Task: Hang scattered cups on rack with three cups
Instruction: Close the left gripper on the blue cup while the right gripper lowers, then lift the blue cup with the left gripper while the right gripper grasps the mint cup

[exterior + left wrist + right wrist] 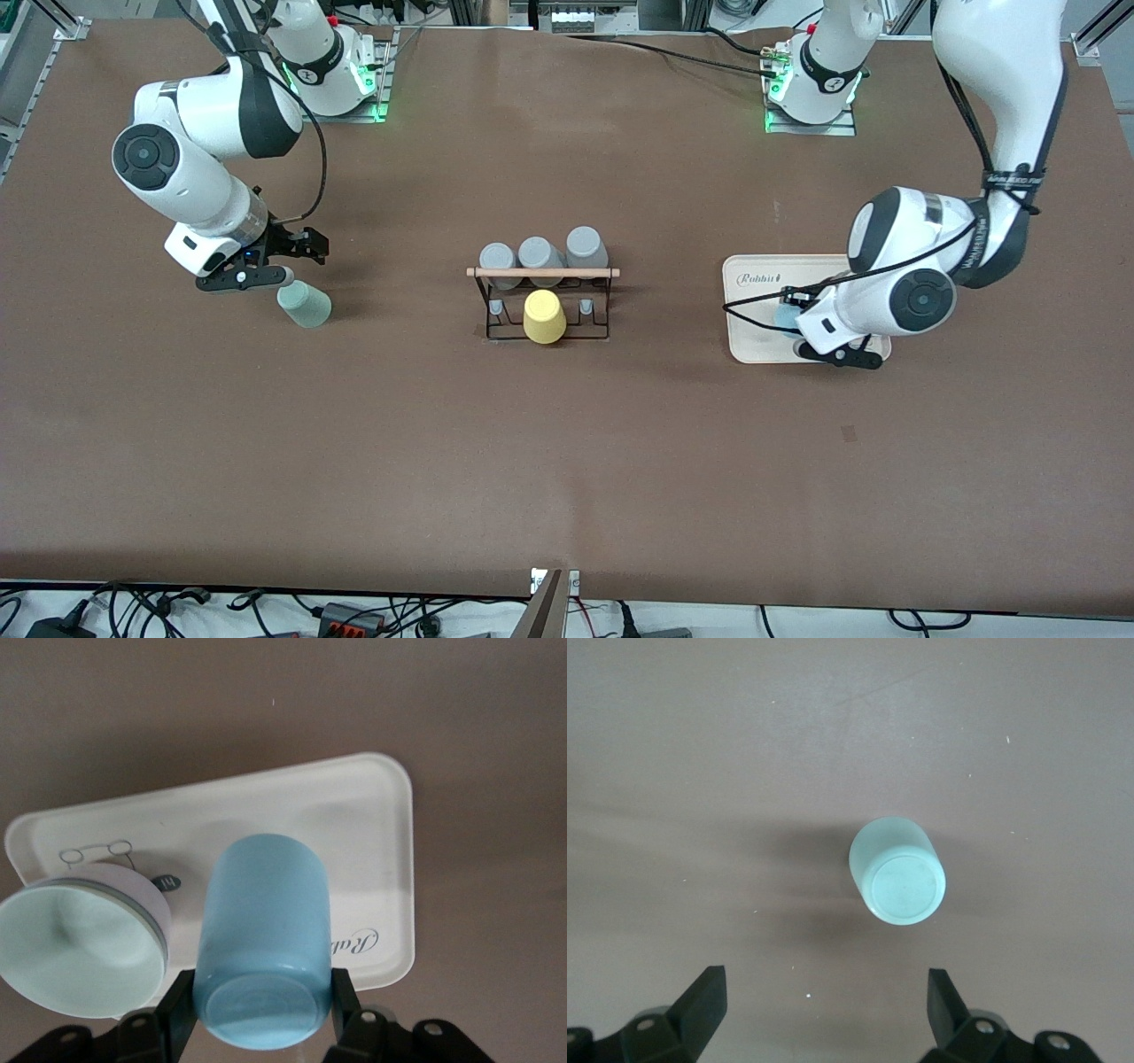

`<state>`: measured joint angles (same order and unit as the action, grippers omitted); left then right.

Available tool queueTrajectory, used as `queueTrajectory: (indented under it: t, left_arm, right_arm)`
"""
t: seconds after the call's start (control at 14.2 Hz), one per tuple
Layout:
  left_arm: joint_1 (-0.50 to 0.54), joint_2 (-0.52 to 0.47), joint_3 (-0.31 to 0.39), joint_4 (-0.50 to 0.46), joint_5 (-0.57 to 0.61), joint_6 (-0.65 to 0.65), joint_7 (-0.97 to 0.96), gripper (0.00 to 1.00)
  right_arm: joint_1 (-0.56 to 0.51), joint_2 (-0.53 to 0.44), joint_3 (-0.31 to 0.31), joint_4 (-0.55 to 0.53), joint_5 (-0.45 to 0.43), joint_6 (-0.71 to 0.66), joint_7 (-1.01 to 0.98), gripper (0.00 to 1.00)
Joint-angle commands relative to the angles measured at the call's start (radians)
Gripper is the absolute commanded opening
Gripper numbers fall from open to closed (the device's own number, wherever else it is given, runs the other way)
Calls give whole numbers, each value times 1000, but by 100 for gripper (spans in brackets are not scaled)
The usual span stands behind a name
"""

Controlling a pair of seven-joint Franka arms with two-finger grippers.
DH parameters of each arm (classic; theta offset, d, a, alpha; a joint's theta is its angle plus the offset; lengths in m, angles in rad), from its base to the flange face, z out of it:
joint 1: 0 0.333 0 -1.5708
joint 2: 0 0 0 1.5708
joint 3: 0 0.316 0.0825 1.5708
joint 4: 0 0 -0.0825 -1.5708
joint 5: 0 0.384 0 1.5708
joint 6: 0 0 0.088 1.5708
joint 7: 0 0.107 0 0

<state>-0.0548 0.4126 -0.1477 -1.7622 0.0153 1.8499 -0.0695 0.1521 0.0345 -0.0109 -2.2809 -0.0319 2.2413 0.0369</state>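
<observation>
Brown table [567, 461] carried everything, rack dead centre between the two arms. Your left gripper [257, 1014] was up over the cream rectangular tray [390, 815] at the left arm's end of the table, jaws pinching the light blue handleless tumbler [264, 939] near its closed base. The tumbler was upside down, so that grip probably suited carrying it mouth-down onto a peg.

Your right gripper [824, 1001] hung over the table at the right arm's end, just beside the pale mint-green handleless tumbler [304, 304], jaws spread wide and gripping nothing. That tumbler stood inverted on the bare table, apart from the fingers, so I'd read it as lined up for a pick, not yet a grasp.

The small black wire-frame rack with the light wooden rod [542, 273] already carried three grey cups [540, 254] along its row farther from the front camera and a yellow cup [544, 316] on the middle peg of the nearer row. A bare peg stood on either side of the yellow cup, likely the two open slots.

View differences: the front view hid the blue tumbler almost wholly under the left arm; only the left wrist view showed the pinch. It also showed a white bowl-like dish [84, 939] on the tray beside the tumbler, which the front view didn't show. Right wrist view confirmed clear air between jaws and mint tumbler.
</observation>
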Motion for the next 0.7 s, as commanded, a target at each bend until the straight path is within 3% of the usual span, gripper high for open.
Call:
queueTrajectory:
  t: [0.0,0.42,0.63]
  left_arm:
    - [-8,64,-6,214,-12,-98,-4,33]
    - [-146,120,-4,437,-12,-92,-32,33]
    - [-220,124,-6,492,-15,-92,-101,34]
  right_arm:
    - [-48,-8,-1,-9,-9,29,-49,100]
    - [-68,79,-1,-22,-9,159,-51,100]
    - [-72,113,-1,-23,-8,190,-51,100]
